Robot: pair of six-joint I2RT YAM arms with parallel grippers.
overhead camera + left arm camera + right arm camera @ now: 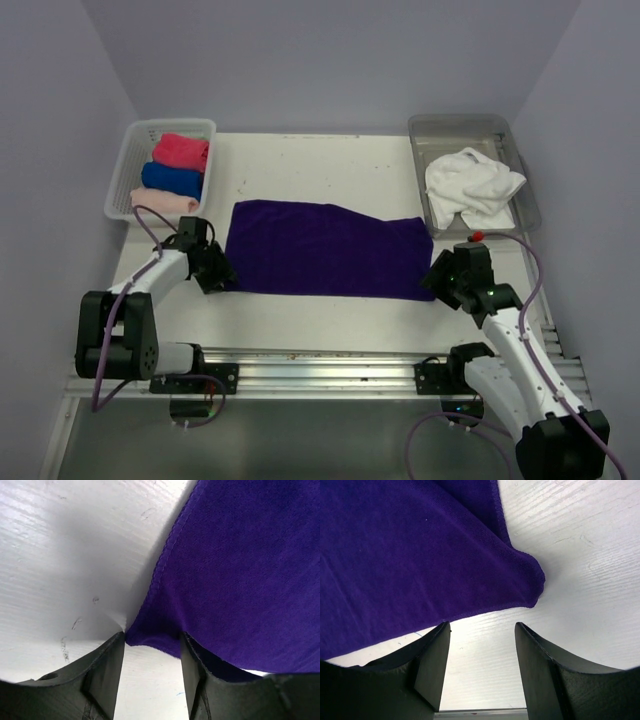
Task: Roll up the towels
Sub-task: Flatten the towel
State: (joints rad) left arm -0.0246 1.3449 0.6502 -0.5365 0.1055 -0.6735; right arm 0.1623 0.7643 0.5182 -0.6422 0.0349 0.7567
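1. Left wrist view: the left end effector (151,639) has its two black fingers (107,680) parted at a moderate gap and grips nothing. One corner of the purple towel (240,570) lies in that gap, close to the finger on the left of the frame. The towel's stitched hem runs off toward the upper right.
2. Right wrist view: the right end effector (482,630) is parted just as moderately and is also empty. A rounded corner of the same towel sits just beyond its fingertips, right of centre, and purple cloth fills the upper left of the frame.
3. Top external view: the two end effectors sit at the lower-left and lower-right corners of the purple towel.
4. The purple towel is spread flat in the middle of the desk (300,170), with its long side running left to right and its upper edge slightly uneven.
5. At the upper left of the frame, a white slatted basket (125,170) holds three rolled towels. The red roll (182,150) is uppermost, the blue roll (172,180) is in the middle and the pale pink roll (165,202) is lowest.
6. At the upper right, a grey see-through plastic bin holds a crumpled white towel (472,185).
7. The desk surface is white and matte, finely grained in the wrist views and marked with small dark scuffs and specks.
8. An aluminium rail (320,365) runs along the lower edge of the desk and carries both arm bases.
9. Pale lavender walls (320,60) close in the desk at the top, left and right of the frame.
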